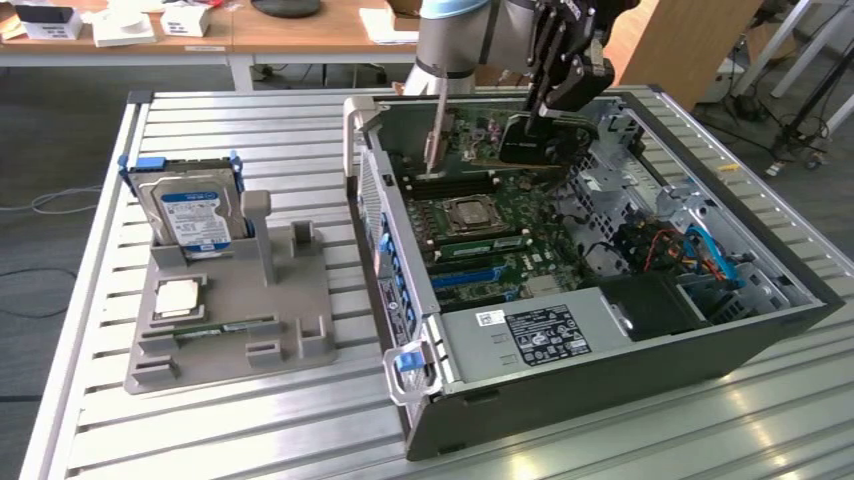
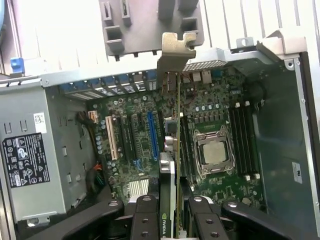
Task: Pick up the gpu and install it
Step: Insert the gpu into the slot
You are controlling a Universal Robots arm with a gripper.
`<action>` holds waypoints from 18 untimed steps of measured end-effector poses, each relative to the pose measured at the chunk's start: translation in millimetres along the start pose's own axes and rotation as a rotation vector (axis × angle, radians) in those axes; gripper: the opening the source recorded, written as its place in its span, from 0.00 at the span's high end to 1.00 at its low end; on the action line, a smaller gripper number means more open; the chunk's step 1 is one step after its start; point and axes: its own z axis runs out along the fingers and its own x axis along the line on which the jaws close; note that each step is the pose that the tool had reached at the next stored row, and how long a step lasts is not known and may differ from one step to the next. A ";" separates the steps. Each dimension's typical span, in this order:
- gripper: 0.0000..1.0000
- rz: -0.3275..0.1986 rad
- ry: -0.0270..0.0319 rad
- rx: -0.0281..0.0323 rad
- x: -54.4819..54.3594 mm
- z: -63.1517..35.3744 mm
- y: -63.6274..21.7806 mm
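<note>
Table (image 1: 267,430), exterior view: computer case (image 1: 747,330) at 3 o'clock, parts holder (image 1: 287,300) at 9 o'clock. Holder: hard drive (image 1: 194,215) upright at 11, processor (image 1: 180,298) at 9, memory stick (image 1: 214,328) at 7. Case: power supply (image 1: 534,335) at 6, gpu (image 1: 527,145) in gripper (image 1: 558,95) over motherboard (image 1: 494,250) at 12.

Pale grey cylindrical arm (image 1: 451,35), black claw (image 1: 545,112) of jointed links with round pivot pins
</note>
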 end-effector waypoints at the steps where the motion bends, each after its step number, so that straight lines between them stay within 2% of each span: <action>1: 0.73 -0.015 0.0008 -0.0004 0.0 0.2 -0.2; 9: 0.73 -0.130 0.0059 -0.0029 -0.2 2.2 -1.6; 15: 0.73 -0.136 0.0063 -0.0030 -0.3 2.4 -2.1; 18: 0.73 -0.136 0.0064 -0.0031 -1.2 2.7 -7.7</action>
